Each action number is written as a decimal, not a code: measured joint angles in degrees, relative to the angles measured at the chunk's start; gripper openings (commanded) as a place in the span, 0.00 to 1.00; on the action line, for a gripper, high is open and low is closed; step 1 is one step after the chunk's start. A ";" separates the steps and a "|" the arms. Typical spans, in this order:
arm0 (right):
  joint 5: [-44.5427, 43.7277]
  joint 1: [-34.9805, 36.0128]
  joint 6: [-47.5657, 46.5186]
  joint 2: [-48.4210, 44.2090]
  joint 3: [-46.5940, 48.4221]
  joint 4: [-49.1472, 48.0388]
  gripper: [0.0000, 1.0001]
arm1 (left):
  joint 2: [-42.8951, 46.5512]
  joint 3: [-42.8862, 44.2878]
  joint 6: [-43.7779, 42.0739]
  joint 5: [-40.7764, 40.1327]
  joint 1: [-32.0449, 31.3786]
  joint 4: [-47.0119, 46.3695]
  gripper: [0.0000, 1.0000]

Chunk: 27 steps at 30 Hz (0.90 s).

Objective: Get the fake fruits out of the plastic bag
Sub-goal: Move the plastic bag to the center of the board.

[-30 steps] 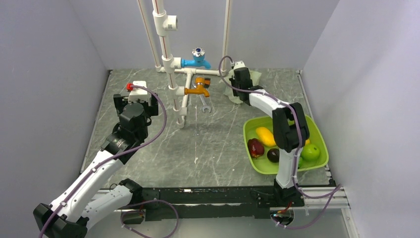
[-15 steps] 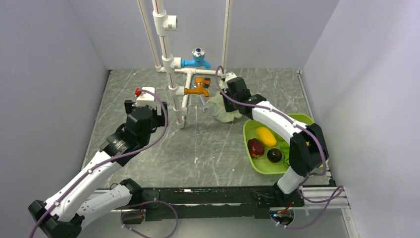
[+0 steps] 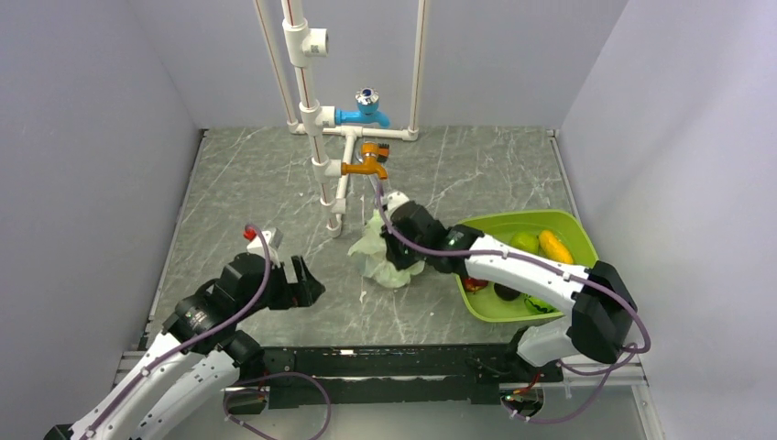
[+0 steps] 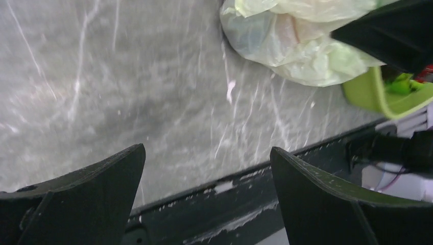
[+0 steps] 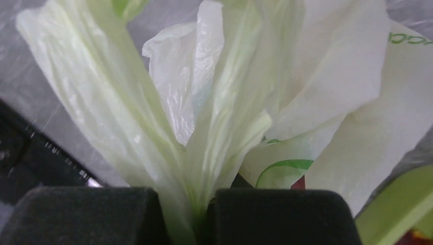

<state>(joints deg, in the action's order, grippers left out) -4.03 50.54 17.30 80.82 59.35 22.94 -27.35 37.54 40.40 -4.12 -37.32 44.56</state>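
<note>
I'd call this nearly done. The lime-green tray (image 3: 513,219) behind my right gripper (image 5: 196,214) holds the fake fruits (image 3: 554,246) (yellow, green, dark red and dark purple ones show). The plastic bag (image 3: 383,261) hangs limp from that gripper, whose pads are clamped on a gathered fold. I cannot tell if anything is left inside. The right arm is stretched low across the table. My left gripper (image 4: 207,173) hovers spread wide, with the bag ahead to its right and clear of it.

The plastic bag (image 3: 371,254) lies just left of the tray (image 3: 514,314) holding fake fruits (image 3: 554,246)
</note>
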 measured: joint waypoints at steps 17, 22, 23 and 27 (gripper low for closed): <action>4.61 21.38 17.35 5.73 -1.84 -8.76 0.40 | -0.02 -3.80 6.93 10.23 0.00 2.45 0.99; 7.04 21.94 17.99 6.93 -0.70 -10.23 0.71 | 1.70 -3.69 8.61 12.04 0.00 2.62 0.98; 7.15 21.94 17.81 6.27 -0.76 -10.49 0.73 | 1.66 -3.63 8.63 12.37 0.00 2.69 0.97; 7.54 21.90 15.76 -0.59 -2.38 -11.06 0.74 | 0.28 -2.89 8.55 15.02 0.00 2.69 0.94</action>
<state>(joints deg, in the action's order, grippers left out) 3.51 72.44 33.06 80.23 56.97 11.88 -27.07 34.65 48.95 10.90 -37.32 47.24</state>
